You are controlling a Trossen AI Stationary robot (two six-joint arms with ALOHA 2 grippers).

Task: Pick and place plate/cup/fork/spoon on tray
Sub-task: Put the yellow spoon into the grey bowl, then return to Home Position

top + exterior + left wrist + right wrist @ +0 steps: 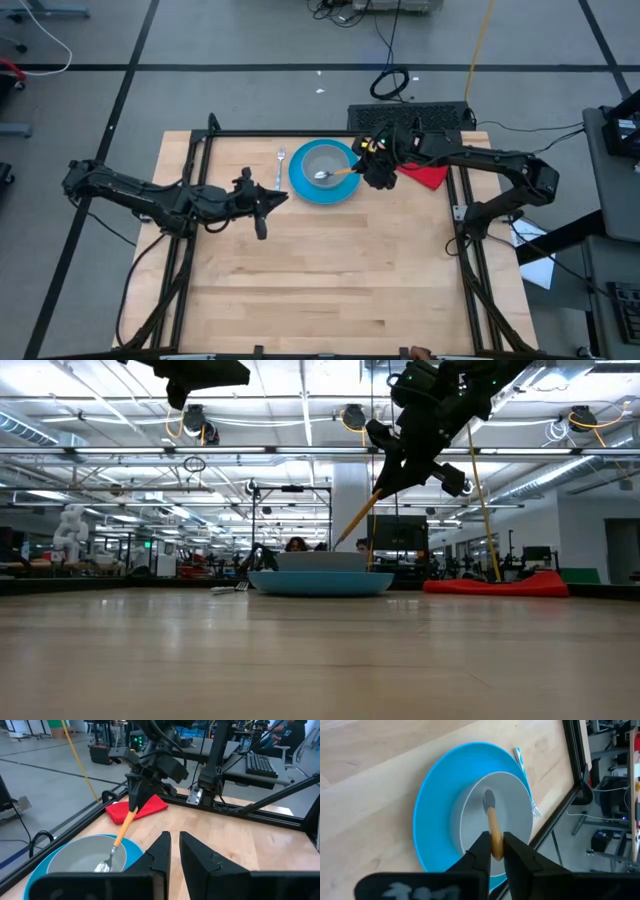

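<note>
The blue plate [300,186] lies flat at the table's far middle, and the pale grey cup [318,157] stands on it. The spoon [335,174] slants down with its silver bowl [102,866] inside the cup. My right gripper [366,170] is above the plate's right rim, shut on the spoon's orange handle. The silver fork [281,165] lies on the table just left of the plate. My left gripper [272,201] hovers near the plate's near-left side, empty, with only a narrow gap between its fingers [172,845]. My right gripper pinches the spoon's orange handle [495,839] near its free end between its two fingers. The fingers slant down from above and from the table's right. The spoon is tilted, handle up, and its silver bowl [488,799] is down inside the cup.
A red cloth [428,176] lies right of the plate, under my right arm. Black frame rails [455,215] run along the table's left, right and far sides. A keyboard [410,115] sits beyond the far edge. Bare wood [330,280] fills the table's near half.
</note>
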